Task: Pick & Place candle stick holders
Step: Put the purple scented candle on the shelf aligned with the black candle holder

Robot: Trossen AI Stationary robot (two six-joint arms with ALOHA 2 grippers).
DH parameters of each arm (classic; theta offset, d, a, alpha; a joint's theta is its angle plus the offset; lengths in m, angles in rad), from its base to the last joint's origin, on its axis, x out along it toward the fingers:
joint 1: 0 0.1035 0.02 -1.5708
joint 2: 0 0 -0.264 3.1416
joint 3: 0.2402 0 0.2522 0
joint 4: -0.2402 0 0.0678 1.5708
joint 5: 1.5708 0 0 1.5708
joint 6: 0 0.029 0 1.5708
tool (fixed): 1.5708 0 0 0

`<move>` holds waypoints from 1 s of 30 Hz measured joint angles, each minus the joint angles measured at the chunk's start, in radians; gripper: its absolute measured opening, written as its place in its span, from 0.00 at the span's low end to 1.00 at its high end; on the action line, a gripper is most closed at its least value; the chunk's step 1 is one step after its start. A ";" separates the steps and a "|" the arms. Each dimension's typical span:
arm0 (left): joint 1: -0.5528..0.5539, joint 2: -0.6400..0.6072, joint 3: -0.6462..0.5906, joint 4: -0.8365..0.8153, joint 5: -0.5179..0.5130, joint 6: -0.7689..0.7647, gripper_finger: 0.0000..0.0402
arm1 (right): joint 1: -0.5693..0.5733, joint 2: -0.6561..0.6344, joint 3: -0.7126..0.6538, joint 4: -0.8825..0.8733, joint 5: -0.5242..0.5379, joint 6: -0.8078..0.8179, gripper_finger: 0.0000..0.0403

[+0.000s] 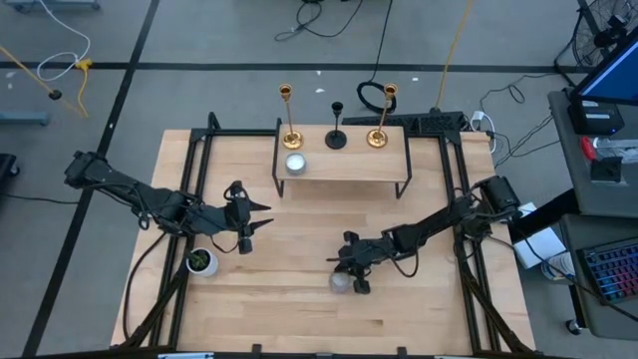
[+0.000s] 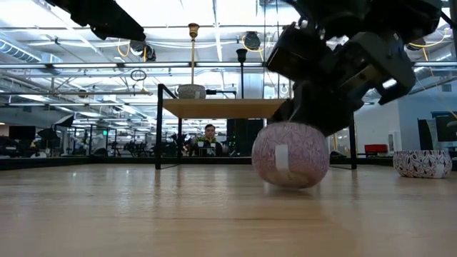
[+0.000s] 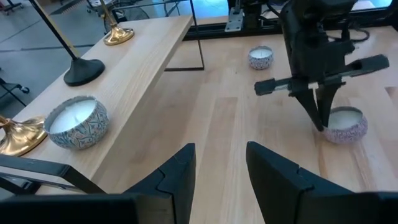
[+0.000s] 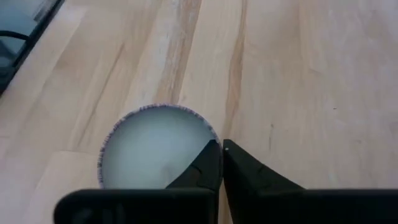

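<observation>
At the table's (image 1: 299, 249) near edge, the right gripper (image 1: 351, 275) is angled down, its fingers clenched together beside a small white candle (image 1: 340, 282), nothing grasped. Farther back, the left gripper (image 1: 251, 221) is held level above the table, fingers parted and empty. On the raised shelf (image 1: 344, 166) beyond, two gold candle stick holders (image 1: 289, 118) flank a black one (image 1: 337, 124), all upright.

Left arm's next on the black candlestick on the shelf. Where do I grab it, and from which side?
Pinch the black candlestick on its thin upright stem, above the wide flat base, with the open left gripper coming from the shelf's open front; gold candlesticks flank both sides.
</observation>
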 joint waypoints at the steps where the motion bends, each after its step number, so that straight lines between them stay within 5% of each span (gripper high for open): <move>1: 0.000 0.000 0.000 -0.001 0.000 0.000 0.37 | 0.000 -0.013 -0.001 -0.003 0.000 -0.006 0.01; 7: 0.000 0.000 0.000 -0.001 0.000 -0.004 0.37 | -0.002 -0.183 0.000 -0.048 0.109 -0.097 0.01; 16: 0.000 0.000 0.000 0.001 0.000 -0.005 0.37 | -0.037 -0.434 0.003 0.032 0.582 -0.465 0.00; 21: 0.000 0.001 0.000 0.001 0.000 -0.027 0.37 | -0.117 -0.492 0.032 0.165 0.599 -0.674 0.00; 30: 0.000 0.002 0.000 0.026 0.000 -0.055 0.37 | -0.351 -0.396 0.255 -0.245 0.594 -0.570 0.00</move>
